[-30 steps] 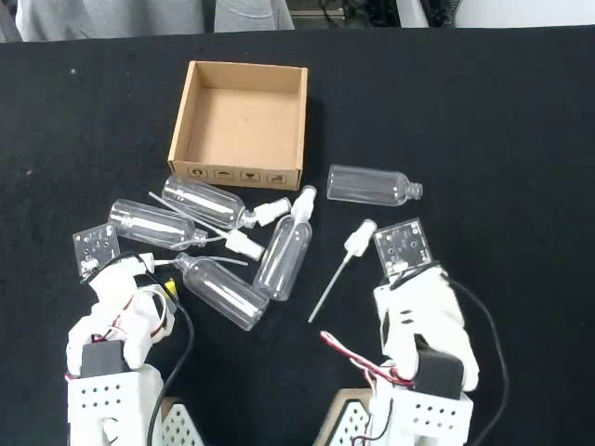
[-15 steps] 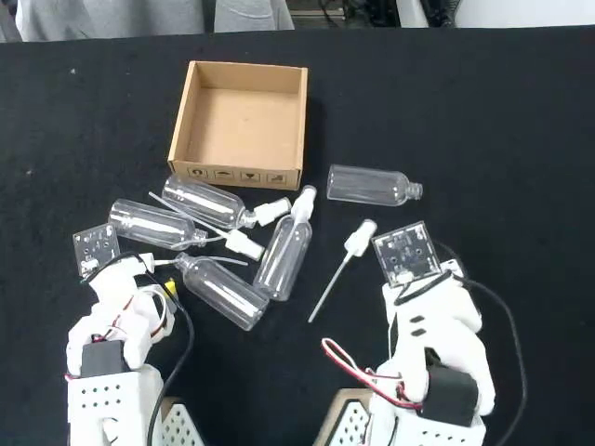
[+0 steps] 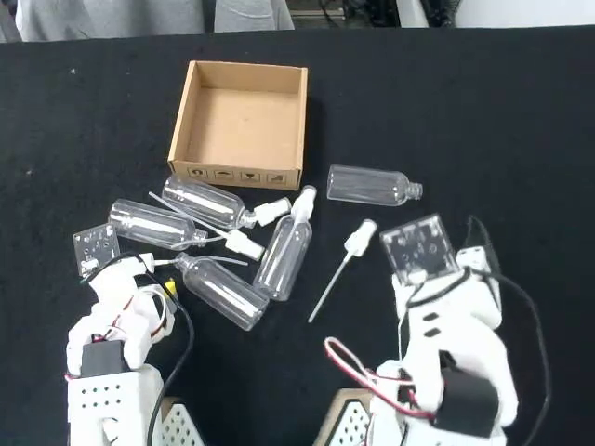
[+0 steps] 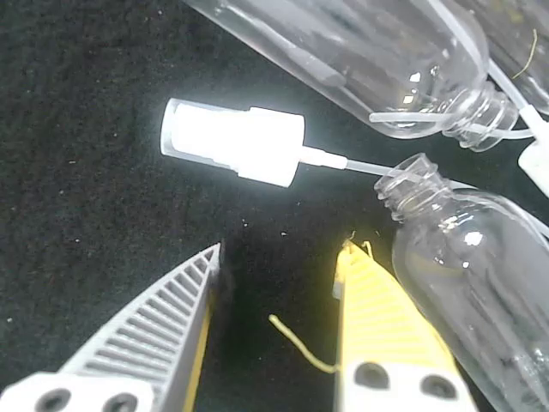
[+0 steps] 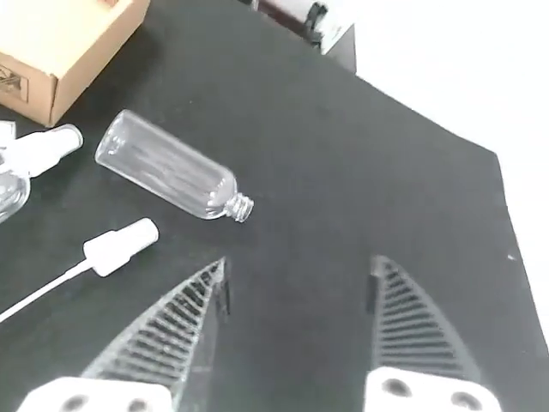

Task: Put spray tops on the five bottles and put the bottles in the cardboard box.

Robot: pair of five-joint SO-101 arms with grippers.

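Capping step: my right pincer [image 5: 298, 263], part open and empty, should next grasp the clear topless bottle near the box.

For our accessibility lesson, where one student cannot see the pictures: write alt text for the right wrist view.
The right gripper hangs open over a black table, holding nothing. Beyond it a clear bottle without a top lies on its side, a loose white spray top with its tube lies near it, and a cardboard box corner shows farther off.
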